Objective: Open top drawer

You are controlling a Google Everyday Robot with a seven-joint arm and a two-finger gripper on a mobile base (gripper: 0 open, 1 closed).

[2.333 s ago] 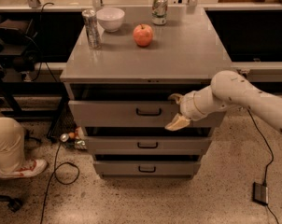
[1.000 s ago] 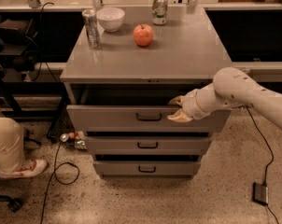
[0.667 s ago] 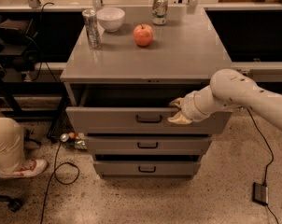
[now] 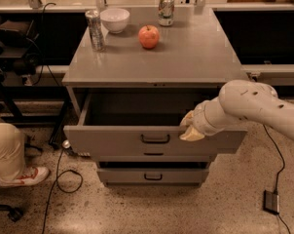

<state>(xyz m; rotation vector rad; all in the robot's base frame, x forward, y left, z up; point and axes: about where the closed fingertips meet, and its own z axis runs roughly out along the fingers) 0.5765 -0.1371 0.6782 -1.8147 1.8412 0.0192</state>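
The top drawer (image 4: 118,140) of the grey cabinet stands pulled well out, its dark deep box open to view and its small black handle (image 4: 155,139) at the centre of the front panel. My gripper (image 4: 190,128) sits at the top edge of that front panel, right of the handle, with its cream fingers (image 4: 192,134) hooked over the rim. My white arm reaches in from the right. A lower drawer (image 4: 152,175) with a similar black handle shows beneath; it is closed.
On the cabinet top (image 4: 195,52) stand a silver can (image 4: 95,29), a white bowl (image 4: 115,19), a red apple (image 4: 149,36) and another can (image 4: 166,9). A person's leg and red shoe (image 4: 15,172) are at the left floor, with cables (image 4: 64,179). A small black box (image 4: 272,202) lies at the right floor.
The top drawer has slid far out toward the camera, from slightly ajar to widely open. My gripper moved with its front panel, staying on the top edge.
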